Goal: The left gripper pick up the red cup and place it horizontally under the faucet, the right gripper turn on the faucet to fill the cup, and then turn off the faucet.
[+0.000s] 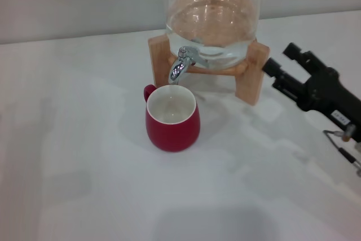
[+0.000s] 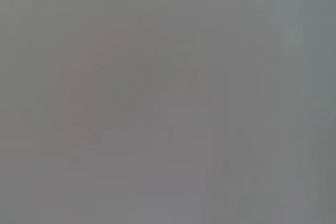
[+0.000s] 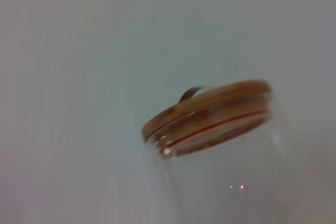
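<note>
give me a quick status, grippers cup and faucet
Left gripper out of view. Right gripper beside the wooden stand, off the faucet. Red cup upright under the spout, looks empty. Nothing in the way.

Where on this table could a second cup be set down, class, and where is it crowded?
Free: the white table left of the red cup, and the stretch nearer the camera. Crowded: around the faucet and wooden stand, with the right gripper close beside. The left gripper is unseen.
</note>
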You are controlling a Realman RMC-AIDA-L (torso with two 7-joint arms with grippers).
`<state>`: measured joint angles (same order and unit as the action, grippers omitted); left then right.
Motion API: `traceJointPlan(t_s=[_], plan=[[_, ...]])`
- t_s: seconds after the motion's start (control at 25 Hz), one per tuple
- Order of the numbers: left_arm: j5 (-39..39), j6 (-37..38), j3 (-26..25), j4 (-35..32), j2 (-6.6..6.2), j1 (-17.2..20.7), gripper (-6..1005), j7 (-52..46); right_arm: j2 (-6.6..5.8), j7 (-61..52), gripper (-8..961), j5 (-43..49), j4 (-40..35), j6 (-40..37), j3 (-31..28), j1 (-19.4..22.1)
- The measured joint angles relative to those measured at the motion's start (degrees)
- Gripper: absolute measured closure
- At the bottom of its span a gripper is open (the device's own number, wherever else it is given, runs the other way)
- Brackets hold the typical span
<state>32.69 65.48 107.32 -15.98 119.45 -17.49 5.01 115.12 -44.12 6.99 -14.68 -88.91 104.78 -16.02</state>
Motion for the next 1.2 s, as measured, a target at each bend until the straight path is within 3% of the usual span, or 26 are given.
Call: traceJointPlan(t_s=[0.28,0.76,1.2], plan=[[0.0,0.1,0.0,0.0,0.0,0.0,118,0.0,0.02,-0.2,96,0.0,-4.9,5.0,4.7,-1.2],[-0.4,0.2,0.4,0.0,0.0,0.0,118,0.0,0.11,-1.1,96,-0.2,-6.9,9.2,9.0,-3.7],[-0.8,0.2,0.5,0.0,0.07,0.1,118,0.0,0.11,-1.4,96,-0.1,-7.7,11.4,9.9,-4.2]])
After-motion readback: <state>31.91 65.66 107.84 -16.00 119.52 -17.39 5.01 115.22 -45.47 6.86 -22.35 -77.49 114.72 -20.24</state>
